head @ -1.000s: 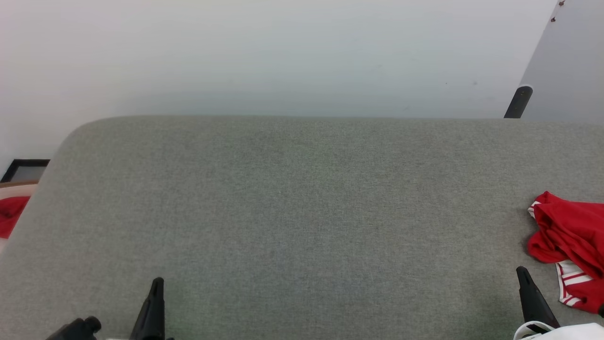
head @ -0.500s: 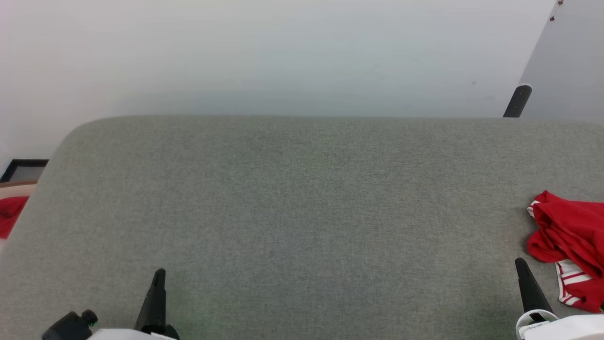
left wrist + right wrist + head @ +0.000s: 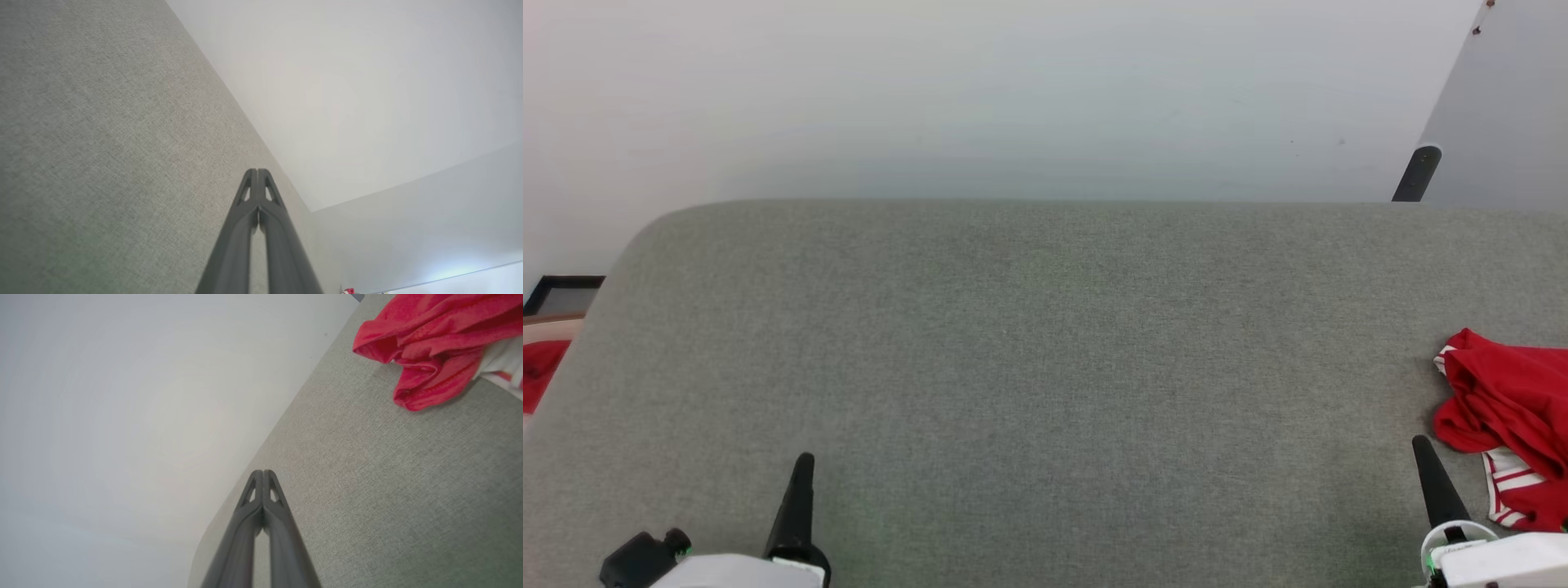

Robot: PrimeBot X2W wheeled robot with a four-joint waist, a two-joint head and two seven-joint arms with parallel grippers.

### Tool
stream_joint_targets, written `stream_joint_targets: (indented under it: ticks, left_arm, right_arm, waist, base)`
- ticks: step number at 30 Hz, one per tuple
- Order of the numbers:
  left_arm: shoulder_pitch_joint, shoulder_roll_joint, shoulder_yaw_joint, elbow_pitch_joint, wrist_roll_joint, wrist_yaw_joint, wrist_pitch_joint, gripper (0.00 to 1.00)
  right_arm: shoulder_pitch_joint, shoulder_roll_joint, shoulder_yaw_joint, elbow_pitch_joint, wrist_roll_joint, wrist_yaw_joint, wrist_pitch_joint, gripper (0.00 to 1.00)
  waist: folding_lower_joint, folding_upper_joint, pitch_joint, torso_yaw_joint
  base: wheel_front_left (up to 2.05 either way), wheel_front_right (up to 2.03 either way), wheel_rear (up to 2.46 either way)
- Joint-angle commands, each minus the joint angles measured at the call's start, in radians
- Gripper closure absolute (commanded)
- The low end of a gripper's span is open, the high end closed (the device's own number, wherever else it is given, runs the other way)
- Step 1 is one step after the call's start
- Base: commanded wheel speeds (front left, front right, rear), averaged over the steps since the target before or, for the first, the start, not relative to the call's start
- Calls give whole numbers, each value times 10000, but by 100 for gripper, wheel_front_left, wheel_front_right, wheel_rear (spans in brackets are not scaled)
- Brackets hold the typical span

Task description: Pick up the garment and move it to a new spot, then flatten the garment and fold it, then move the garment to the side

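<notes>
The garment (image 3: 1507, 408) lies crumpled at the right edge of the grey padded surface (image 3: 1045, 343), red with white striped trim showing at its lower side; part of it runs out of the picture. In the right wrist view the garment (image 3: 433, 343) bunches at the upper right. My right gripper (image 3: 1421, 445) is shut and empty, its tip just left of the garment and apart from it; the tips (image 3: 262, 473) meet in its own view. My left gripper (image 3: 804, 461) is shut and empty at the lower left, its fingers (image 3: 257, 173) pressed together.
A pale wall rises behind the grey surface. A dark post (image 3: 1417, 173) stands at the back right beside a grey panel. Off the surface's left edge sit a red cloth (image 3: 539, 371) and a dark frame (image 3: 560, 292).
Both arms have come further up into the head view, their pale wrists now showing. The garment has not moved.
</notes>
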Motion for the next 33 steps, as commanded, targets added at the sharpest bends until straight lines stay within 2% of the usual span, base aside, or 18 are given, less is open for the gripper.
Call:
stream_joint_targets:
  ticks: [1,33]
  left_arm:
    - [-225,19,54,-58,-297,8,65,100]
    - [-793,-255,253,255,-2979,13,855,100]
  right_arm:
    - [-231,12,-43,-40,302,4,47,100]
    - [-754,185,-191,363,2799,5,543,100]
  waist:
    - [-1,-1,2,-3]
    - [-1,-1,36,-57]
  base:
    - [0,0,0]
    - [0,0,0]
